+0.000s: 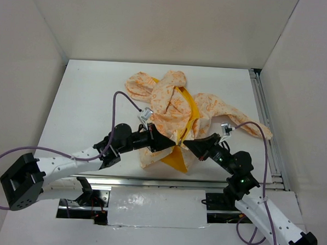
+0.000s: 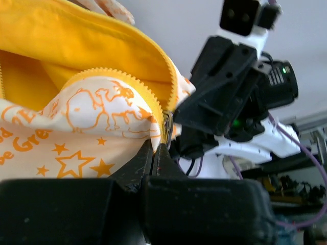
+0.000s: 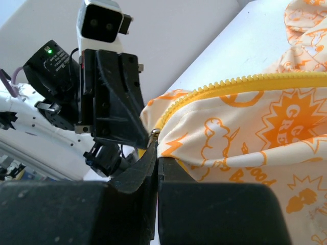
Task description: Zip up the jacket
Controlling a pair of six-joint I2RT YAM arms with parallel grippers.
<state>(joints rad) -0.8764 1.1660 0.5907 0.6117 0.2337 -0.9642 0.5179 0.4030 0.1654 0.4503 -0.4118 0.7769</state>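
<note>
One crumpled jacket (image 1: pixel 175 109), toothed yellow zipper (image 3: pixel 245 80)

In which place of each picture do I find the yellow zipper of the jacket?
Top external: the yellow zipper runs down the middle of the jacket, near the picture's centre.
Left wrist: it arcs from upper left to centre.
Right wrist: it crosses the upper half from centre to right edge.
Shared landmark: its lower end, where the left gripper and right gripper meet.
</note>
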